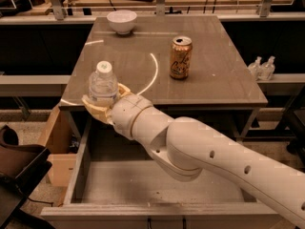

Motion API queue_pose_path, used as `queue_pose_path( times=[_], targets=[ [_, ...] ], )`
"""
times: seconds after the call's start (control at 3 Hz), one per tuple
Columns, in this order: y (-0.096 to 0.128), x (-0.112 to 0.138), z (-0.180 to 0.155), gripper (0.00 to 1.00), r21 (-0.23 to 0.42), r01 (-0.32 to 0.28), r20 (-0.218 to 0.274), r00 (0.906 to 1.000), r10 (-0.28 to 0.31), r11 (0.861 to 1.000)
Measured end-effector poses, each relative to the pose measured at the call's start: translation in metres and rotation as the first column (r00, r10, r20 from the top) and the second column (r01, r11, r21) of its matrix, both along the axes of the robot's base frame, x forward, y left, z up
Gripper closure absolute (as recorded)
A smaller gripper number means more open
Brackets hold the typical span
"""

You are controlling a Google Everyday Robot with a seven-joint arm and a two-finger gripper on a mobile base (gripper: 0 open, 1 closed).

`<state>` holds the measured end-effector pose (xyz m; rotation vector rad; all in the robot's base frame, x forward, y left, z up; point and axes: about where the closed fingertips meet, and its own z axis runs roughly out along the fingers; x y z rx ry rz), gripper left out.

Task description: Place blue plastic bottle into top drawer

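At the 7 o'clock corner of the worktop, the blue plastic bottle is held upright by the gripper, its jaws closed around the lower body. The top drawer lies open at 6 o'clock, empty. The bottle could be knocked against the worktop edge during lowering, or toppled if released too high; the gold soda can at 2 o'clock is well apart
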<state>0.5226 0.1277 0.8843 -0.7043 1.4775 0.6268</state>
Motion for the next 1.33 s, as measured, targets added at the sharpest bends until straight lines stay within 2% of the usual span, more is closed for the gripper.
queue_pose_path(
  times=[1.33],
  targets=[
    [0.0000,0.0000,0.0002,1.00,0.000,0.000,0.000,1.0000,0.000,1.000]
  ],
)
